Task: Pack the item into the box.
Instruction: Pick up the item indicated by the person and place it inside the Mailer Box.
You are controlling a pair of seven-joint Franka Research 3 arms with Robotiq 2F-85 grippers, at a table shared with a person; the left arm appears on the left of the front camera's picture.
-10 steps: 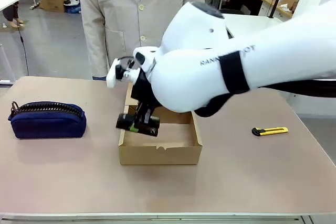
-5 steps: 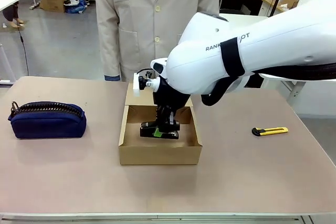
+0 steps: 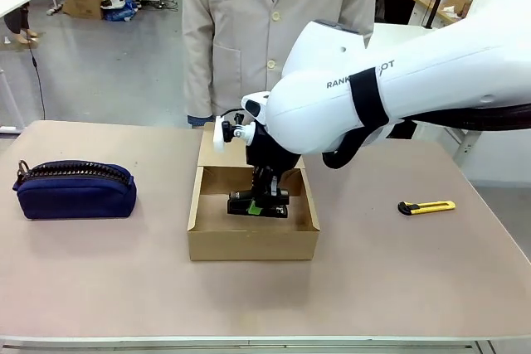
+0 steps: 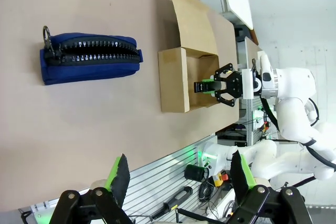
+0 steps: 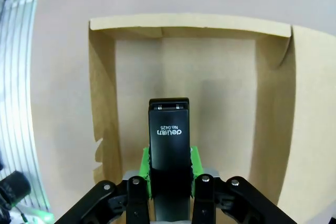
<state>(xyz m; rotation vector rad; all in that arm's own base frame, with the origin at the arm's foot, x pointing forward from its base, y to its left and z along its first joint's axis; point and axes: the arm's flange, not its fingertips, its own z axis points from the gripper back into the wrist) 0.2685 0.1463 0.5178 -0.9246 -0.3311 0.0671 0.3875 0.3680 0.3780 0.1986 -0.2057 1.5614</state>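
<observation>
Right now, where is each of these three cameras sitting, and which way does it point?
Front view: fixed on the robot's side, facing across the table at the person; the right arm comes in from the right.
Left wrist view: mounted above the open left gripper, looking over the table from the robot's side.
Right wrist view: mounted above the right gripper, looking down into the box; the gripper is shut on the stapler.
Shared: front and left wrist views both show the navy pouch.
</observation>
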